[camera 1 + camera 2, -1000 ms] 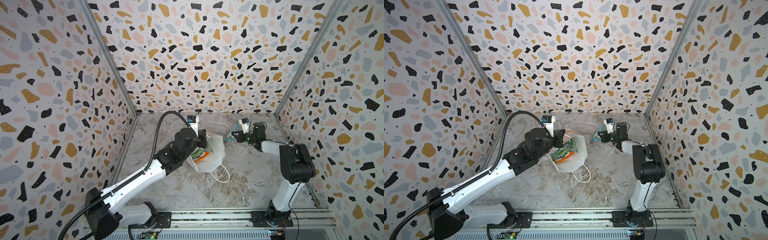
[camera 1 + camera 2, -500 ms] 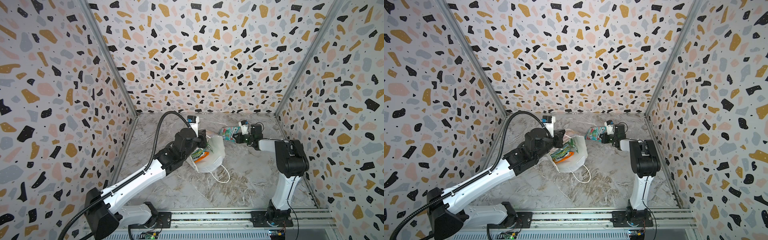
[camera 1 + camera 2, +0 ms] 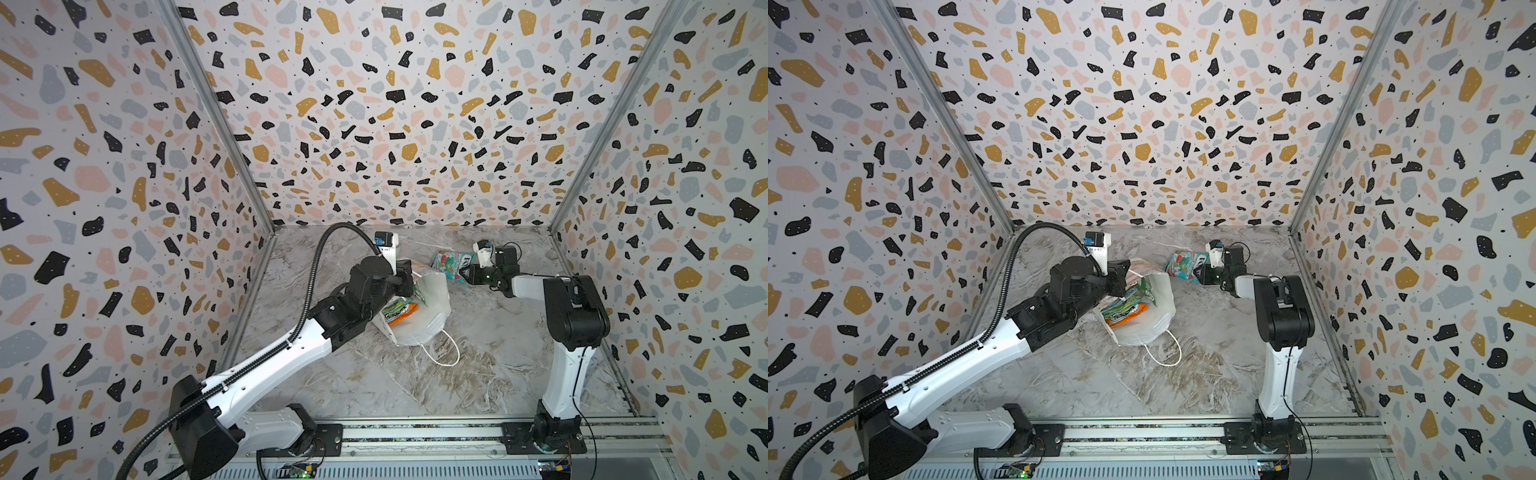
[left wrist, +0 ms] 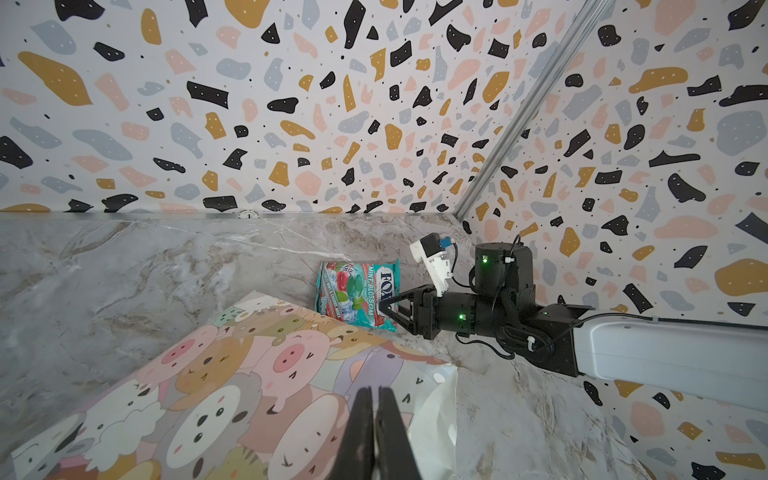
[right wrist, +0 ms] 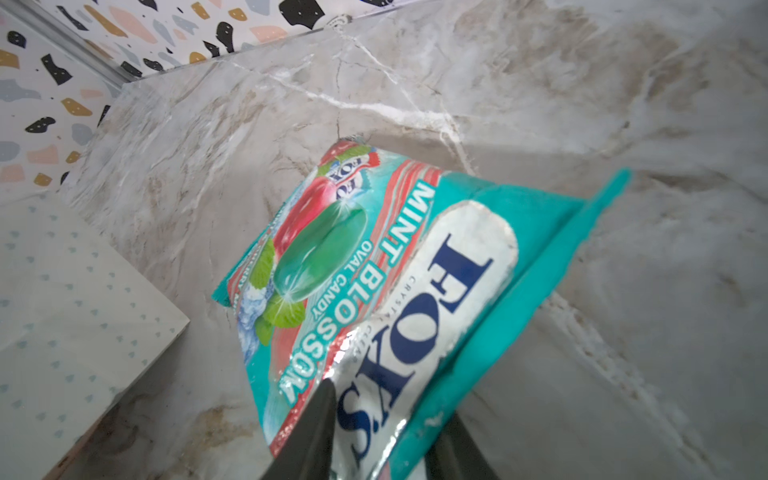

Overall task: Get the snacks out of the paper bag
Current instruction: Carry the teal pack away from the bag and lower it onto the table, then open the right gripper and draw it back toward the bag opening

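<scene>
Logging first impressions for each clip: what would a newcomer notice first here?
The loud terrazzo walls box in the marble table. At centre, the left gripper pinches the white paper bag, with bright snacks showing inside. Toward the back, the right gripper, jaws open, straddles the teal packet.

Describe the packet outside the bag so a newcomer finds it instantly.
On the marble table, look behind the paper bag, toward the back wall. A flat packet lies there at the right hand: the only one outside the bag, teal and red, labelled Mint Blossom.
</scene>
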Robot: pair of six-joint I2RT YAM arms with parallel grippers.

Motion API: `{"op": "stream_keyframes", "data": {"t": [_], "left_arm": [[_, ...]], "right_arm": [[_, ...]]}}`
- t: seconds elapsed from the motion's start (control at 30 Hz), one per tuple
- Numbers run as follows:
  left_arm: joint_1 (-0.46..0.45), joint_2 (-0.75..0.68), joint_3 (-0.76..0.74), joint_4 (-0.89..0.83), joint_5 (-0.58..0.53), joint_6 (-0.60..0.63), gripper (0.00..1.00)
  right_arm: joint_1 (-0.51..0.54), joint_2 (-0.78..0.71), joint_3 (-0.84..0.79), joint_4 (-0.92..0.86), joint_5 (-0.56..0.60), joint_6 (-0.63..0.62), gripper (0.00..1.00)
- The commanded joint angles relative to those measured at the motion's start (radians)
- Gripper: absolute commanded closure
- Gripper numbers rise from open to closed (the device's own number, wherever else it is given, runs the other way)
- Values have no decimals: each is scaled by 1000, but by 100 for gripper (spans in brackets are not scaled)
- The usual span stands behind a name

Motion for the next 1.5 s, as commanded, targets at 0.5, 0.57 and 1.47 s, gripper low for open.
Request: {"op": "stream_keyframes", "data": {"t": [0.5, 0.57, 1.47], "left_arm": [[-4, -14, 0, 16, -11, 24, 100], [-4, -10, 4, 14, -8, 24, 100], [-4, -23, 26, 8, 10, 17, 100]], "right_arm": [[13, -521, -320, 60, 24, 44, 41], [33, -604, -364, 65, 24, 51, 41], [481, -1033, -510, -74, -50, -99, 49]]}}
